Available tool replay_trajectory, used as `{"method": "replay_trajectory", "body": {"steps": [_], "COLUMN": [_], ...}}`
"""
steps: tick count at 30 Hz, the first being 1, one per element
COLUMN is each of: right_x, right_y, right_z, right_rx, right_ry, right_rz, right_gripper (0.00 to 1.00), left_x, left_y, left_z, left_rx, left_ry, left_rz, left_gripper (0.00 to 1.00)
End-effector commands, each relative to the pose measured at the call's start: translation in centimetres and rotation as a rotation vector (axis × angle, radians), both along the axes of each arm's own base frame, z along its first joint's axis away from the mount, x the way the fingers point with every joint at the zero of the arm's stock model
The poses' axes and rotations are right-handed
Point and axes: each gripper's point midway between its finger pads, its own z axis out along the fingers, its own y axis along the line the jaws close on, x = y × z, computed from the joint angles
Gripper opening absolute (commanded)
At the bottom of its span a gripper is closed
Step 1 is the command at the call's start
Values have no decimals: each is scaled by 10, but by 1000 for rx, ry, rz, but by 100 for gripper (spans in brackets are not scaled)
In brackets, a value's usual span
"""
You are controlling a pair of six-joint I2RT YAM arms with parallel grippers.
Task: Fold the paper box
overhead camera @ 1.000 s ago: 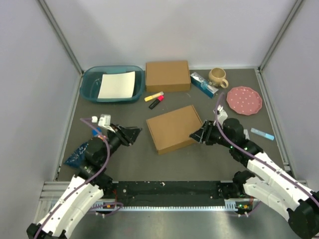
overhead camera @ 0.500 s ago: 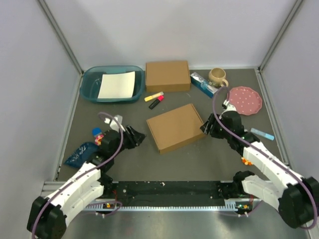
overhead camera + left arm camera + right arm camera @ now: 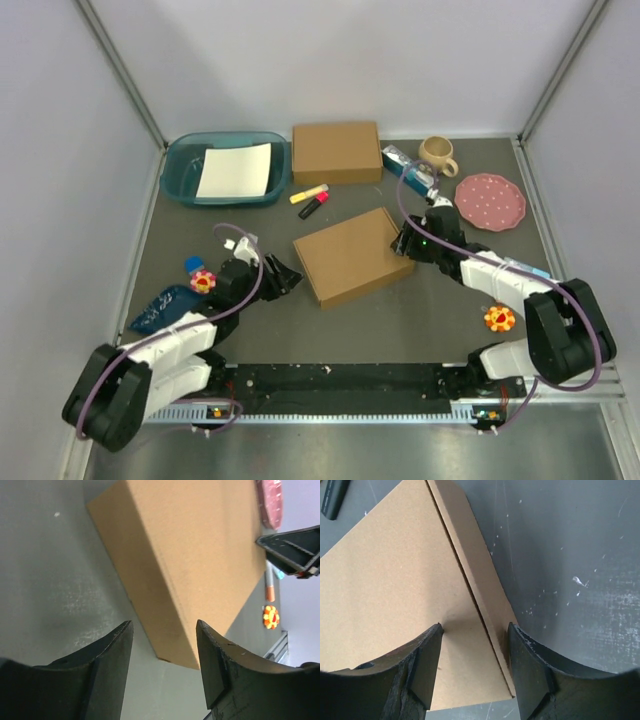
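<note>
— Dark grey matting covers the table [image 3: 400,320], with pale walls on three sides. What sits nearest?

— Both arms, stretched in from the near edge. A blue packet [image 3: 160,308] lies on the mat beside the left one. The left gripper [image 3: 164,625] is low over the mat, fingers apart with nothing between them, just beside the left edge of the paper box [image 3: 352,256].

— And the box itself?

— It is mid-table, closed up into a shallow brown carton. It lies flat and is turned a little askew (one corner points back towards the arm bases).

— The other arm?

— The right gripper [image 3: 475,626] is at the box's right corner, fingers spread. From the wrist, one finger is over the lid and the other by the side wall. Whether either touches the cardboard I cannot tell.

— Further back?

— A yellow marker [image 3: 310,193] and a red marker [image 3: 314,205] lie together just past the box. Along the far wall stand a teal tub [image 3: 180,170] holding a white sheet [image 3: 235,170], a second brown box [image 3: 336,152], a blue carton [image 3: 408,168] and a beige mug [image 3: 437,154]. A pink dotted plate [image 3: 490,201] is off to the right.
</note>
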Motion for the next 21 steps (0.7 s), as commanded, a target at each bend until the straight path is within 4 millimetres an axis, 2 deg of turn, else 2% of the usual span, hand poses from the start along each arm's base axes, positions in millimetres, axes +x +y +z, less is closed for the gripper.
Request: {"method": "replay_trajectory", "body": {"steps": [1,2,4,5,9,11,12,15,21], "right_x": [-11,-20,-29,-36,-56,-63,-64,-68,-69], "right_y": [9,8,11,11,24,27,28,29,25], "right_z": [-1,-8,-7,-13,-18,-21,-20,-18,-12], "right_rx": [87,94,118,117,131,143,146,159,151], "right_ry": [-23,-8,-13,2,14,21,21,20,2], "right_rz": [24,27,37,43,84,87,91,91,82], "right_gripper": [54,54,53,52,52,52,52,51,52], "left_x": [8,9,15,17,33,39,45,55,62], "left_y": [-9,-9,-9,-9,-14,-15,-17,-13,-6], "left_z": [-4,-6,-9,-10,1,0,9,9,15], "left_rx": [-19,-16,-1,5,7,23,20,67,99], "left_ry": [2,4,4,5,-11,-8,-27,-29,-46], "left_rz": [-24,-20,-10,-6,2,8,11,31,55], "left_gripper": [58,58,57,57,57,57,57,57,57]}}
